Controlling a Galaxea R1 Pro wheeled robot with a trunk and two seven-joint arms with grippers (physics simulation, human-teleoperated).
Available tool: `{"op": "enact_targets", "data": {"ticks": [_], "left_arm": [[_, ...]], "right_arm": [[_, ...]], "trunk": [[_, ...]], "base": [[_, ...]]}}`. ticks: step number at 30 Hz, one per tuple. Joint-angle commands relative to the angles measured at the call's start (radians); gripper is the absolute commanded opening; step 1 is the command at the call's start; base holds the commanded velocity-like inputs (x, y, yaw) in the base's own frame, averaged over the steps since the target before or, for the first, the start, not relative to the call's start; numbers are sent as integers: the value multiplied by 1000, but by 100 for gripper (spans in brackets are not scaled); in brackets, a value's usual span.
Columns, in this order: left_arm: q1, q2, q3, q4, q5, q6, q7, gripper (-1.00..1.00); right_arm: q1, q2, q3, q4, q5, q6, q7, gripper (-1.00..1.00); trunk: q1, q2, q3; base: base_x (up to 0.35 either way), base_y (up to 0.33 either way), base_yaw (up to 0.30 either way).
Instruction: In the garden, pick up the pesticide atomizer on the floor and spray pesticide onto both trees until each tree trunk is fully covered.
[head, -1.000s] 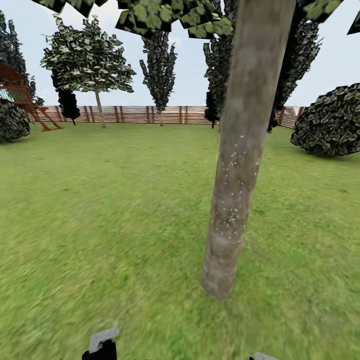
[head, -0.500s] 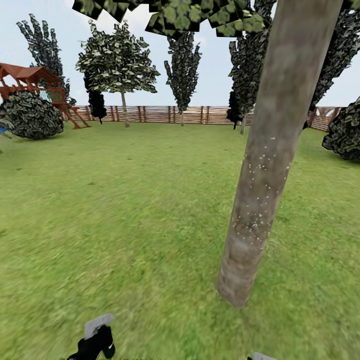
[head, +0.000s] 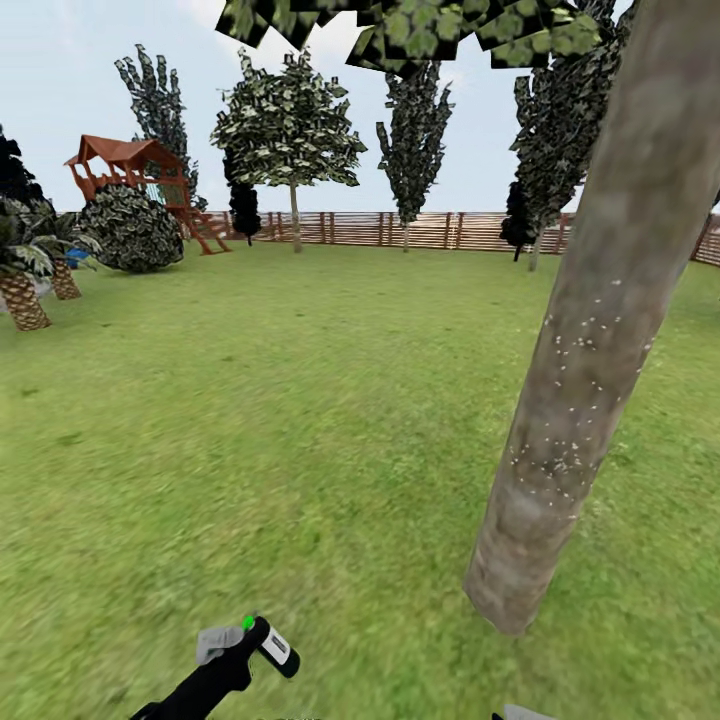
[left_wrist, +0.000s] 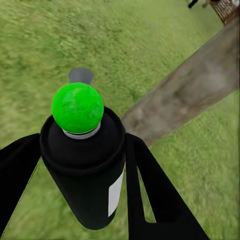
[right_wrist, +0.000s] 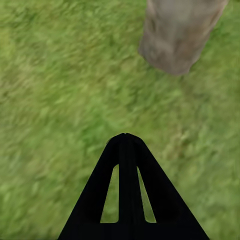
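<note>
The view had swung left off the speckled trunk (head: 590, 400); the left end effector (left_wrist: 82, 165) gripped the atomizer (head: 268, 645), the right end effector (right_wrist: 126, 145) pinched closed, likely heading for the second tree (head: 290, 130).

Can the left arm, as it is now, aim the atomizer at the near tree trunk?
Probably yes. The left pincer holds the atomizer, and only open grass lies between it and the trunk. The nozzle's direction is unclear.
</note>
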Motion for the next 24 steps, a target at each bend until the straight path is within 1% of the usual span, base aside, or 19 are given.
{"op": "enact_targets", "data": {"ticks": [1, 4, 5, 8, 9, 10, 11, 12, 13, 14, 15, 17, 18, 19, 20, 22, 24], "left_arm": [[0, 7, -5, 1, 11, -21, -22, -100], [2, 19, -1, 2, 14, -34, -67, -100], [3, 23, 10, 6, 15, -40, -81, -100], [2, 25, 36, 11, 16, -42, -92, -100], [1, 23, 39, 13, 14, -39, -92, -100], [0, 22, 42, 14, 13, -38, -91, -100], [0, 22, 43, 15, 13, -37, -93, -100], [0, 23, 43, 15, 12, -37, -95, -100], [0, 24, 44, 15, 10, -38, -98, -100], [0, 24, 44, 14, 7, -38, -99, -100], [0, 24, 43, 14, 6, -38, -100, -100], [0, 24, 40, 14, 4, -38, -101, -100], [0, 24, 39, 14, 3, -38, -102, -100], [0, 24, 38, 14, 3, -38, -102, -100], [0, 24, 37, 14, 2, -38, -103, -100], [0, 24, 36, 13, 1, -39, -104, -100], [0, 25, 35, 11, 1, -39, -107, -100]], "right_arm": [[-1, 0, 1, 0, -10, -5, -1, -100], [0, 0, 1, 0, -10, -5, -1, -100], [0, 0, 2, 0, -10, -5, 0, -100], [0, -2, 2, -6, -9, -5, 9, -100], [0, -5, 0, -10, -9, -4, 33, -100], [-1, -8, -3, -13, -11, -1, 75, -100], [-7, -12, -8, -16, -14, 6, 128, -100], [-16, -19, -12, -25, -17, 29, 182, -100], [-27, -39, -16, -62, -20, 121, 263, -100], [-31, -59, -19, -112, -23, 220, 330, -100], [-33, -84, -30, -178, -30, 333, 409, -100], [-35, -133, -76, -333, -53, 556, 582, -100], [-36, -154, -103, -421, -60, 658, 653, -100], [-35, -170, -131, -510, -64, 748, 705, -100], [-35, -186, -179, -626, -68, 853, 753, -100], [-35, -197, -239, -740, -71, 952, 786, -100], [-37, -215, -272, -830, -73, 1036, 828, -100]], "trunk": [[1, -2, -2], [1, -2, -2], [1, -2, -2], [1, -2, -2], [1, -2, -2], [1, -2, -2], [1, -2, -2], [1, -2, -2], [1, -2, -2], [1, -2, -2], [1, -2, -2], [1, -2, -2], [1, -2, -2], [1, -2, -2], [1, -2, -2], [1, -2, -2], [1, -2, -2]], "base": [[0, 0, 260], [0, 0, 140], [0, 0, 48], [0, 0, 21], [0, 0, 8], [0, 0, 5], [0, 0, 3], [0, 0, 2], [0, 0, 1], [0, 0, 0], [0, 0, 0], [0, 0, 0], [0, 0, 0], [0, 0, 0], [0, 0, 0], [0, 0, 0], [0, 0, 0]]}}
